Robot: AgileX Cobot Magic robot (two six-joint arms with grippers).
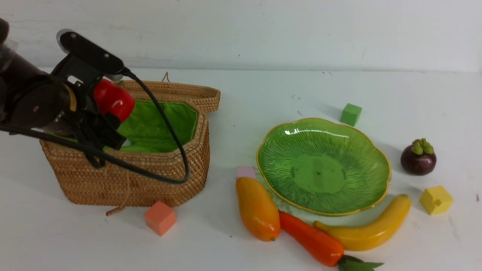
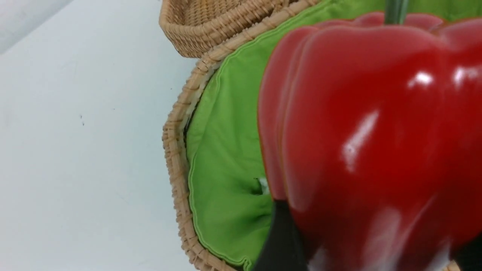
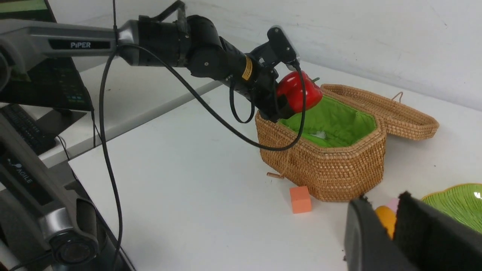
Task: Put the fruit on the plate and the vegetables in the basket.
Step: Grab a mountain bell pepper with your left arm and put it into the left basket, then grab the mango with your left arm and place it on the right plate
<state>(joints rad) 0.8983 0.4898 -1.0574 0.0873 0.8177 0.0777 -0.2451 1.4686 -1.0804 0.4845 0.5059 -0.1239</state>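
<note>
Gripping bell pepper (image 1: 114,98): left gripper (image 1: 113,118), above basket (image 1: 150,177)

Left of the plate (image 1: 293,150) stood the basket (image 1: 150,177), its lid (image 1: 180,92) lying open behind it. Farthest left of the plate, the bell pepper (image 1: 115,99) hung over the basket. Just before the plate lay the mango (image 1: 258,209) at its left, the carrot (image 1: 310,239) against the mango, and the banana (image 1: 371,227) at its right. Right of the plate, apart, sat the mangosteen (image 1: 418,158).

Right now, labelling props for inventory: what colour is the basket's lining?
Bright green; the basket lining shows best in the left wrist view.
</note>
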